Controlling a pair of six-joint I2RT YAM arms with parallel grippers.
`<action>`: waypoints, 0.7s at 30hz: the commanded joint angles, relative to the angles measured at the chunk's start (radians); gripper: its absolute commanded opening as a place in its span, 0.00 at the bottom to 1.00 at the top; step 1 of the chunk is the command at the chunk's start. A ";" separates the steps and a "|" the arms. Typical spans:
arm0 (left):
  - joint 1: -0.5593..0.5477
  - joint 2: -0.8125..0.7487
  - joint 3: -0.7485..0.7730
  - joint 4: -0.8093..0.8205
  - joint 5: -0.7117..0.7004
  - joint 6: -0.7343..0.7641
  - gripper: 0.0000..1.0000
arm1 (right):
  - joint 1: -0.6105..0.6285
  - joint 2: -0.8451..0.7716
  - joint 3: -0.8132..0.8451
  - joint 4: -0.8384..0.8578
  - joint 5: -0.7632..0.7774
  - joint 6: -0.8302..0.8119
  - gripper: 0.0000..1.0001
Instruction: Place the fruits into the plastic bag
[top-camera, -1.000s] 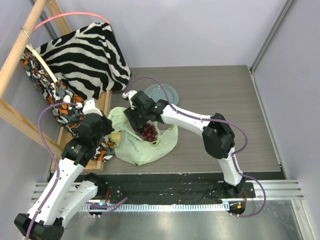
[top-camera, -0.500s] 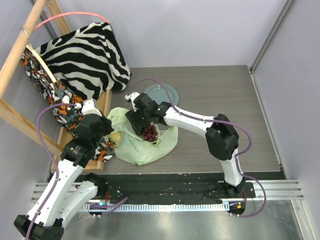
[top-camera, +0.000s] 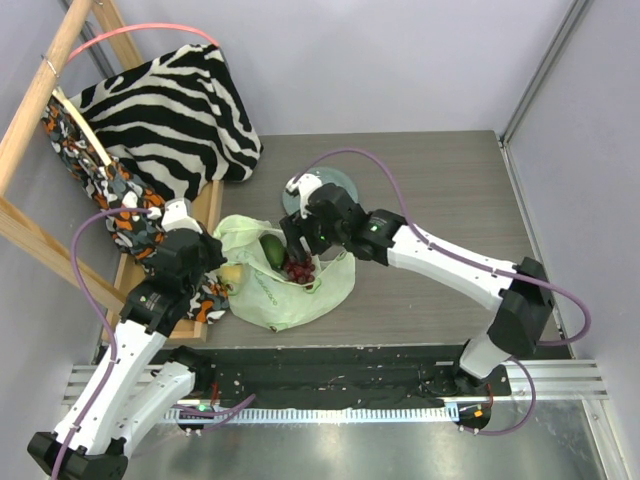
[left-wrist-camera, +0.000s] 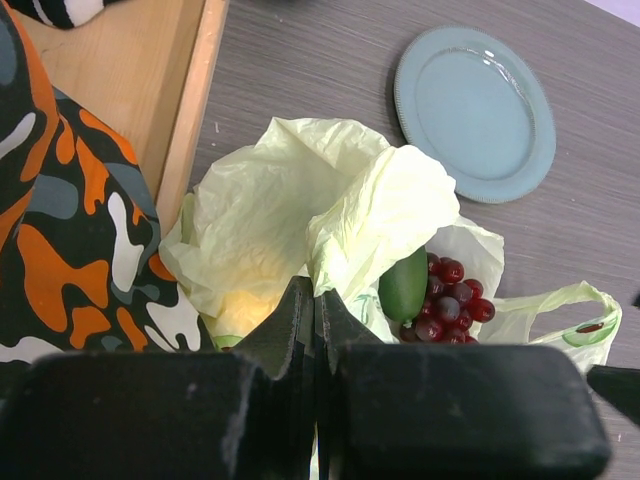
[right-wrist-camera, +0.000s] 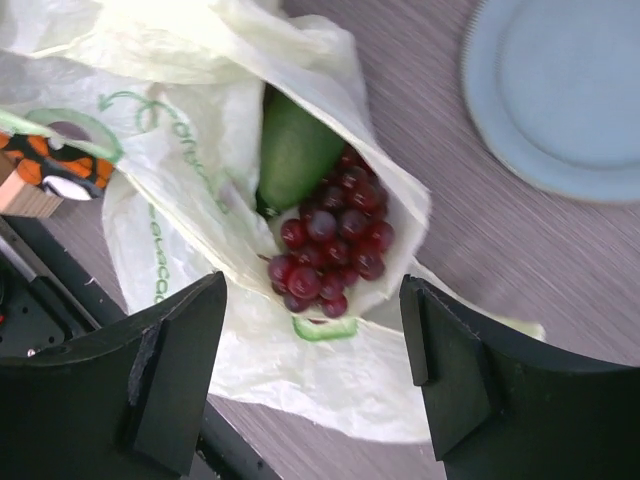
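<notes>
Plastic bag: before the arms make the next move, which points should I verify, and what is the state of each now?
1. Left claw shut on the plastic bag rim: ok.
2. Right claw open and empty above the bag mouth: ok.
3. Avocado lying inside the bag: ok.
4. Grape bunch inside, beside the avocado: ok.
5. Other fruits inside: cannot tell; folds hide the rest.

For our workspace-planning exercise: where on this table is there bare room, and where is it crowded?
Free: the table between the right arm and right wall, and the far strip between the plate and back wall. The plate is bare. Crowded: the left side, where the plastic bag, left gripper, right gripper and zebra cloth bunch together.
</notes>
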 joint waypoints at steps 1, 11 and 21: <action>0.006 -0.009 -0.004 0.018 -0.020 -0.025 0.00 | -0.053 -0.072 0.000 -0.143 0.137 0.116 0.78; 0.007 0.000 -0.006 0.020 -0.005 -0.025 0.00 | -0.400 -0.063 -0.008 -0.263 -0.166 0.403 0.75; 0.006 0.007 -0.001 0.023 -0.011 -0.022 0.00 | -0.457 0.056 -0.019 -0.286 -0.280 0.460 0.74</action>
